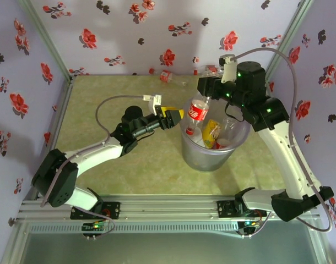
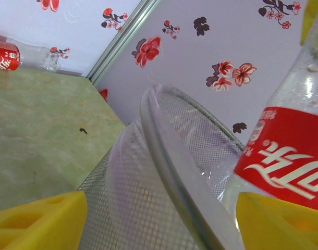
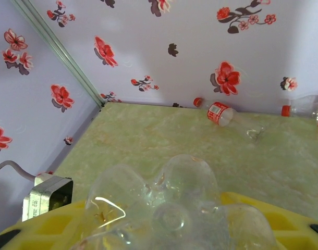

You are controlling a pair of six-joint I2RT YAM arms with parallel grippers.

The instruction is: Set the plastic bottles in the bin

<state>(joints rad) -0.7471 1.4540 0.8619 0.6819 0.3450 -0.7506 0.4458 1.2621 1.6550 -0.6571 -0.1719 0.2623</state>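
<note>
The bin (image 1: pixel 206 157) stands mid-table, a mesh-walled translucent bucket. A clear bottle with a red label (image 1: pixel 198 111) hangs neck-down over its left side. My right gripper (image 1: pixel 207 91) is shut on the bottle's base. In the right wrist view that lobed base (image 3: pixel 169 203) sits between the yellow fingers (image 3: pixel 60 229). My left gripper (image 1: pixel 172 116) is open at the bin's left rim. In the left wrist view the rim (image 2: pixel 169 156) runs between its yellow fingers (image 2: pixel 39 221), and the red-labelled bottle (image 2: pixel 289 166) is at the right. A yellow wrapper (image 1: pixel 212 132) and a red-capped bottle (image 1: pixel 223 144) lie inside the bin.
Two more red-labelled bottles lie by the back wall, one at centre (image 1: pixel 166 76) (image 3: pixel 219 112) (image 2: pixel 13 54) and one further right (image 1: pixel 212 70) (image 3: pixel 305 107). Flowered walls with metal corner posts (image 1: pixel 47 38) close off the green tabletop (image 1: pixel 102 93).
</note>
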